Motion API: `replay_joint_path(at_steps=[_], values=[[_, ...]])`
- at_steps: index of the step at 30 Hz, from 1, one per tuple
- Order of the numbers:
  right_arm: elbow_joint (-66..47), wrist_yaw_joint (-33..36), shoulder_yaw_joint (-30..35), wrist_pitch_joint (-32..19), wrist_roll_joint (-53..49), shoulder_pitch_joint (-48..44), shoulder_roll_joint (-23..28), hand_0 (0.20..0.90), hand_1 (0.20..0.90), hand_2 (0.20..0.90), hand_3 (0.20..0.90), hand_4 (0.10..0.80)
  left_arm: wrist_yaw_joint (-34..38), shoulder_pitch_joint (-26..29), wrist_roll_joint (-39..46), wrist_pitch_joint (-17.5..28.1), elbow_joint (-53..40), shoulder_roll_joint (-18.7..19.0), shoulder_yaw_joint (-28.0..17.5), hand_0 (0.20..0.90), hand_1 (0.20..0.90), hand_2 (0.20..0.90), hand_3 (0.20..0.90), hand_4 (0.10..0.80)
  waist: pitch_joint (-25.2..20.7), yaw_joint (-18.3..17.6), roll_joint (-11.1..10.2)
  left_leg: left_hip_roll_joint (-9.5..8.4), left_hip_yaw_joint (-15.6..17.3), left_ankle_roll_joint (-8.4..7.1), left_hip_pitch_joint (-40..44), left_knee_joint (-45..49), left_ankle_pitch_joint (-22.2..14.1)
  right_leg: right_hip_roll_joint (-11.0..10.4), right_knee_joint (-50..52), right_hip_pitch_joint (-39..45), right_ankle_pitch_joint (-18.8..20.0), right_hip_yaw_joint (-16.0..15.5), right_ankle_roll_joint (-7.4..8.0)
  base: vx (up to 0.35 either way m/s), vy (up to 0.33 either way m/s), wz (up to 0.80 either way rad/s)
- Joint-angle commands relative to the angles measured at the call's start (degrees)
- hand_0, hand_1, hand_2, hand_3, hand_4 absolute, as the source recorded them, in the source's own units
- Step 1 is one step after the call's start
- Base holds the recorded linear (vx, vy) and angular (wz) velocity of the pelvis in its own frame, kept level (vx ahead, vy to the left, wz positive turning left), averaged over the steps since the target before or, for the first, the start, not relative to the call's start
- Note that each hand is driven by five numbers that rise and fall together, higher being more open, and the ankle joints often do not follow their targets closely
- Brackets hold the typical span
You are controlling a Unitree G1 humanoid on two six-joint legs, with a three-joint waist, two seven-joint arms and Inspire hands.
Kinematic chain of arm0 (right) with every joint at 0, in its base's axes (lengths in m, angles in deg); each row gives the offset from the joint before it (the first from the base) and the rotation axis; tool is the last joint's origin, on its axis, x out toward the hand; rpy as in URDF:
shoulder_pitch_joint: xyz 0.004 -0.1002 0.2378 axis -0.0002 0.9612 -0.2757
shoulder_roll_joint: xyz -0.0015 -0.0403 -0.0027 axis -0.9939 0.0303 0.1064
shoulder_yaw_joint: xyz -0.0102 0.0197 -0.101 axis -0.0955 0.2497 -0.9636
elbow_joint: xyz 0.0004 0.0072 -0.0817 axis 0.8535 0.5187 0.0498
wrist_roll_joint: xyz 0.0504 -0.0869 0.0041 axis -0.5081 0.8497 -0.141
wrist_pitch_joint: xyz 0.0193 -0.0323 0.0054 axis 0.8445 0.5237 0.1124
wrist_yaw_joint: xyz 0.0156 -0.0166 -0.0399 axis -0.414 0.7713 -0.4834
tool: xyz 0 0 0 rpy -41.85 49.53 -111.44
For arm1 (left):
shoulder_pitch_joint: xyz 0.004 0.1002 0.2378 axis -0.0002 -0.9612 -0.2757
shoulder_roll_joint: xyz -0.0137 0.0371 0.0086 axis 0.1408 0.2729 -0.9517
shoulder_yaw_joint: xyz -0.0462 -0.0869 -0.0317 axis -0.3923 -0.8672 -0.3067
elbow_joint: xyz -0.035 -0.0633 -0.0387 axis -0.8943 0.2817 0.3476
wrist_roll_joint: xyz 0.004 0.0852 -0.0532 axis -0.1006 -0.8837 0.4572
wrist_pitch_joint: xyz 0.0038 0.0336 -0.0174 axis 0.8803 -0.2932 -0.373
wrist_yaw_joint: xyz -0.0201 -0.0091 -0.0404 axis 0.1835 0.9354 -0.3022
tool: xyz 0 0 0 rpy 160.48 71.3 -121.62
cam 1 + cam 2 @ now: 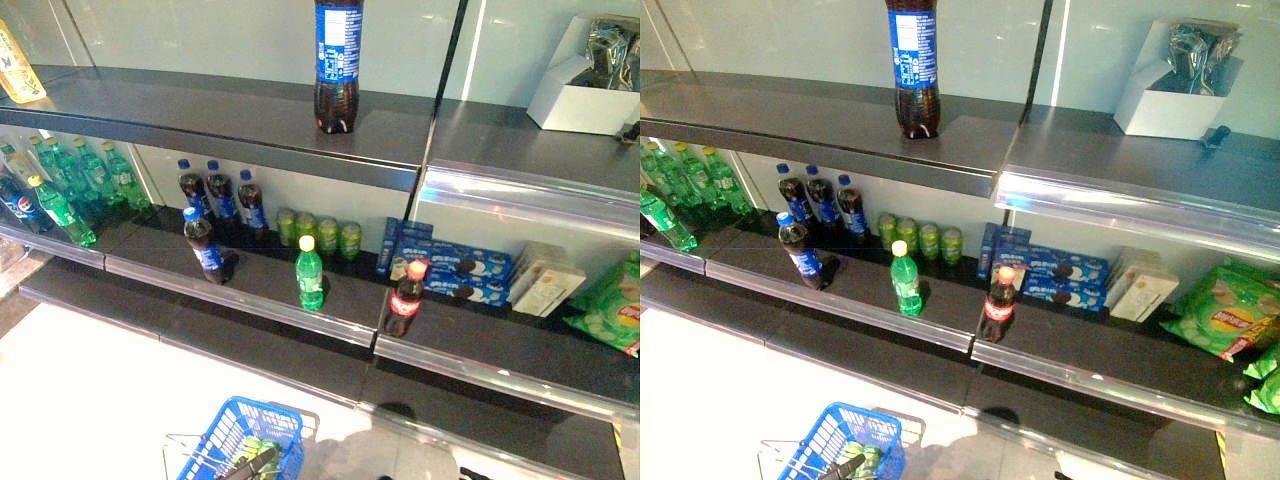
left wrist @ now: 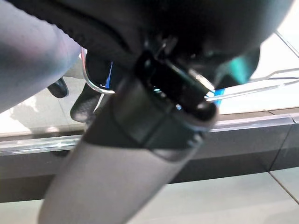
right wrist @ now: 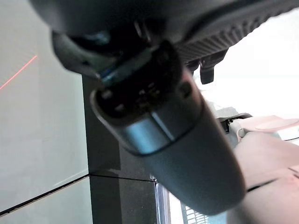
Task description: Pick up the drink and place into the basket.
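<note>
Left hand (image 1: 252, 463) low over the blue basket (image 1: 215, 440), grip impossible to tell; green bottle (image 1: 309, 273) upright on the shelf (image 1: 260, 285).

Shop aisle, you're facing stocked retail shelving.

You see dark metal shelves (image 1: 250, 125) with clear price rails, rows of green soda bottles (image 1: 75, 180) and cola bottles (image 1: 220, 195), green cans (image 1: 320, 232), blue cookie boxes (image 1: 455, 272), green chip bags (image 1: 1220, 315), and a blue wire shopping basket (image 1: 240, 440) on the pale floor (image 1: 90, 390) below.
</note>
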Motion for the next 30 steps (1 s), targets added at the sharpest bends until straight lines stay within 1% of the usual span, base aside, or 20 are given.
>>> replay_joint_path(at_steps=[1,4,5,6,7,9,10,11,13,14,15,17,18,19,20,21,25,27,28,30], values=[[3.1,-0.1,0.0,-0.8,2.0,-1.7,2.3,0.9,0.9,0.9,0.9,0.8,-10.2,5.1,-0.4,2.9,-2.1,0.1,-1.5,0.3,0.3,0.3,0.2,0.1,-0.1,0.5,-0.5,0.41,3.5,-0.03,-3.1,0.2,1.9,-0.8,0.7,3.2,-1.5,0.7,1.15,0.063,-0.017,0.02],[3.1,0.1,-0.1,-0.8,2.4,-1.1,2.4,0.9,0.9,0.9,0.9,0.8,-10.2,4.5,-0.8,3.2,-2.3,0.2,-1.4,0.3,0.3,0.3,0.2,0.1,0.2,0.4,-0.4,0.49,3.6,-0.26,-3.8,0.2,2.2,-0.8,0.3,2.5,-0.9,0.7,1.41,0.021,-0.013,0.01],[2.1,0.3,-1.2,-0.3,1.5,-2.3,3.2,0.9,0.9,0.9,0.9,0.8,-10.3,5.6,0.7,3.5,-3.3,0.3,-0.2,0.3,0.3,0.3,0.2,0.1,1.9,0.3,0.0,0.87,3.7,-0.55,-6.8,0.2,3.2,-0.8,0.7,-1.3,0.0,1.3,1.46,-0.063,-0.003,-0.01],[2.1,0.3,-1.2,-0.3,1.5,-2.3,3.2,0.9,0.9,0.9,0.9,0.8,-10.3,5.6,0.7,3.5,-3.3,0.3,-0.2,0.3,0.3,0.3,0.2,0.1,1.9,0.3,0.0,0.87,3.7,-0.55,-6.8,0.2,3.2,-0.8,0.7,-1.3,0.0,1.3,1.46,-0.385,-0.012,-0.15],[1.5,0.9,-2.6,0.2,-0.6,-6.3,3.7,0.9,0.9,0.9,0.9,0.8,-9.8,9.6,2.8,4.6,-4.2,-0.3,2.0,0.3,0.3,0.3,0.2,0.1,5.8,0.2,0.6,1.21,3.8,-0.41,-11.8,0.2,5.0,-0.7,1.0,-6.7,1.6,1.9,1.08,-0.322,-0.009,-0.14],[1.5,0.9,-2.6,0.2,-0.6,-6.3,3.7,0.9,0.9,0.9,0.9,0.8,-9.8,9.6,2.8,4.6,-4.2,-0.3,2.0,0.3,0.3,0.3,0.2,0.1,5.8,0.2,0.6,1.21,3.8,-0.41,-11.8,0.2,5.0,-0.7,1.0,-6.7,1.6,1.9,1.08,-0.267,-0.015,-0.07],[1.5,1.5,-3.1,-0.6,-1.5,-8.7,3.7,0.9,0.9,0.9,0.9,0.8,-9.3,12.0,4.4,6.0,-4.7,-1.0,3.4,0.3,0.3,0.3,0.2,0.1,9.3,-0.2,1.0,1.23,3.7,-0.32,-15.3,0.2,6.0,-0.5,0.7,-9.9,2.7,2.0,1.05,-0.389,-0.039,0.2],[-0.1,1.7,-4.1,-1.2,-2.3,-10.5,4.0,0.9,0.9,0.9,0.9,0.8,-7.5,14.0,7.0,6.1,-7.9,-0.8,4.3,0.3,0.3,0.3,0.2,0.1,12.7,-0.6,1.3,1.31,3.5,-0.4,-18.6,0.2,7.1,-0.3,1.2,-13.3,3.3,2.0,0.89,-0.449,-0.045,0.35],[-1.1,1.6,-4.5,-1.8,-3.8,-11.5,4.2,0.9,0.9,0.9,0.9,0.8,-7.4,15.3,8.5,6.8,-8.7,-0.8,5.2,0.3,0.3,0.3,0.2,0.1,14.5,-0.6,1.4,1.41,2.9,-0.44,-20.2,0.2,8.1,-0.2,3.7,-15.7,2.6,1.7,0.53,-0.232,-0.026,0.26],[-1.6,1.6,-4.8,-2.3,-5.1,-12.1,4.3,0.9,0.9,0.9,0.9,0.8,-7.2,16.1,9.2,7.3,-9.3,-0.8,6.0,0.3,0.3,0.3,0.2,0.1,15.7,-0.5,1.4,1.52,2.5,-0.52,-21.8,0.7,9.0,-0.2,6.8,-18.0,1.7,1.5,0.24,-0.253,-0.049,0.04],[-2.7,1.4,-5.2,-3.1,-6.9,-12.8,4.5,0.9,0.9,0.9,0.9,0.8,-6.6,17.3,10.4,7.6,-10.2,-0.4,6.9,0.3,0.3,0.3,0.2,0.1,17.8,-0.4,1.5,1.37,1.7,-0.64,-25.4,4.9,9.1,-0.1,12.4,-21.5,-0.1,1.4,-0.29,-0.207,-0.044,0.04],[-2.7,1.4,-5.2,-3.1,-6.9,-12.8,4.5,0.9,0.9,0.9,0.9,0.8,-6.6,17.3,10.4,7.6,-10.2,-0.4,6.9,0.3,0.3,0.3,0.2,0.1,17.8,-0.4,1.5,1.37,1.7,-0.64,-25.4,4.9,9.1,-0.1,12.4,-21.5,-0.1,1.4,-0.29,-0.086,-0.024,-0.05],[-2.9,1.3,-5.3,-3.4,-7.3,-13.0,4.5,0.9,0.9,0.9,0.9,0.8,-6.3,17.6,10.8,7.6,-10.4,-0.2,7.1,0.3,0.3,0.3,0.2,0.1,18.4,-0.4,1.5,1.18,1.3,-0.64,-26.7,7.0,8.8,0.0,14.5,-22.7,-0.8,1.3,-0.46,-0.17,-0.107,-0.13],[-3.7,1.3,-5.6,-6.0,-8.7,-13.2,4.8,0.9,0.9,0.9,0.9,0.8,-5.7,18.4,11.8,7.5,-10.6,0.6,7.4,0.3,0.3,0.3,0.2,0.1,20.1,-0.2,1.2,-0.36,-0.2,-0.33,-32.8,16.3,6.2,-0.8,22.0,-27.7,-3.6,0.6,-1.1,-0.194,-0.141,-0.1],[-4.3,1.5,-5.4,-7.1,-10.4,-13.4,5.0,0.9,0.9,0.9,0.9,0.8,-6.0,18.3,11.2,7.0,-10.8,0.8,7.2,0.3,0.3,0.3,0.2,0.1,20.4,0.0,1.1,-0.77,-0.7,-0.18,-34.7,19.2,5.1,-1.1,24.3,-29.2,-4.6,0.4,-1.31,-0.163,-0.142,0.02],[-4.7,1.5,-5.2,-7.6,-11.2,-13.4,5.0,0.9,0.9,0.9,0.9,0.8,-6.3,18.0,11.1,7.0,-10.9,0.8,7.3,0.3,0.3,0.3,0.2,0.1,20.4,0.1,1.1,-1.0,-0.9,-0.11,-35.6,20.5,4.8,-1.1,25.4,-29.8,-5.0,0.4,-1.49,-0.043,-0.073,0.22],[-9.2,1.0,-4.8,-14.4,-15.3,-15.1,4.4,0.9,0.9,0.9,0.9,0.8,-6.5,16.9,10.5,6.8,-12.1,0.6,8.1,0.3,0.3,0.3,0.2,0.1,20.1,0.8,1.0,-1.85,-1.7,0.72,-39.3,26.4,2.2,-1.2,30.9,-33.3,-7.2,0.8,-2.13,-0.03,-0.047,0.2],[-18.0,2.3,-6.3,-16.6,-16.2,-14.9,3.5,0.9,0.9,0.9,0.9,0.8,-6.1,15.7,10.8,7.1,-13.2,0.5,8.8,0.3,0.3,0.3,0.2,0.1,20.0,0.8,0.6,-2.0,-2.0,0.97,-40.4,28.9,1.0,-1.0,33.1,-34.1,-8.2,0.9,-2.5,-0.002,-0.017,0.01],[-18.9,2.3,-6.6,-17.5,-16.1,-14.9,3.4,0.9,0.9,0.9,0.9,0.8,-6.1,15.6,10.8,7.2,-13.3,0.5,8.9,0.3,0.3,0.3,0.2,0.1,19.9,0.8,0.6,-1.99,-2.0,0.98,-40.5,29.1,0.9,-1.0,33.3,-34.1,-8.3,0.9,-2.53,0.005,-0.022,0.05],[-25.9,3.2,-7.5,-17.7,-16.7,-14.5,3.2,0.9,0.9,0.9,0.9,0.8,-5.8,14.8,11.1,7.2,-14.3,0.7,9.5,0.3,0.3,0.3,0.2,0.1,19.6,0.7,0.3,-2.09,-1.9,1.1,-40.7,29.6,0.7,-1.0,33.4,-34.4,-8.3,1.0,-2.58,0.003,-0.019,0.04]])
